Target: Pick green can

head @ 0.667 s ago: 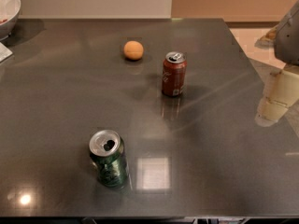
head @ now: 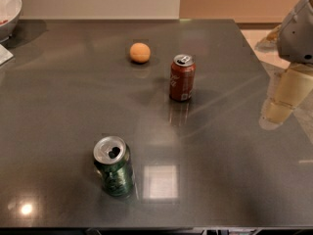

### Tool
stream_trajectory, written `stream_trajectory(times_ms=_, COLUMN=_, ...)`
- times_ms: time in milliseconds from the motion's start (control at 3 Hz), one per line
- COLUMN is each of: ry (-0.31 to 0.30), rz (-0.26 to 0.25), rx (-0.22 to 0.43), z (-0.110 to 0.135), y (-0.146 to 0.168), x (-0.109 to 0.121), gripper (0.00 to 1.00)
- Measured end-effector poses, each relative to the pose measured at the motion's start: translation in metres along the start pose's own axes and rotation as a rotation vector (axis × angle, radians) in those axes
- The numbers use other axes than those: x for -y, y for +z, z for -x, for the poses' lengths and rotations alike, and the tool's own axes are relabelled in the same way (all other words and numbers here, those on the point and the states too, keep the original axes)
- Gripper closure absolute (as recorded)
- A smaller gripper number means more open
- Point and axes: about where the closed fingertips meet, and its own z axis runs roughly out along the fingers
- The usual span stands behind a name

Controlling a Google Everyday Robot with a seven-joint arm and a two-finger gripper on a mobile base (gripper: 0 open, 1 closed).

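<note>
The green can (head: pixel 114 166) stands upright on the dark table (head: pixel 63 106) near its front edge, left of centre. It is dark green with a silver opened top and pale lettering. My gripper (head: pixel 279 110) hangs at the right edge of the view, over the table's right side. It is far to the right of the green can and touches nothing.
A red-brown cola can (head: pixel 182 77) stands upright near the table's middle. An orange ball (head: pixel 140 53) lies behind it to the left. A white bowl (head: pixel 7 9) sits at the far left corner, with a pale flat item (head: pixel 4 54) beside it.
</note>
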Motion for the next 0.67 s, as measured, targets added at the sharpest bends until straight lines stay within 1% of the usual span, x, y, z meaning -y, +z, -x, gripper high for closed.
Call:
stream_trajectory(times_ms=333, ry=-0.062, rz=0.109, rx=0.116, z=0.038, y=0.010, x=-0.011, gripper=0.00)
stream_trajectory(times_ms=667, ry=-0.130, rz=0.186, rx=0.222, z=0.077, y=0.015, x=-0.035, gripper=0.00)
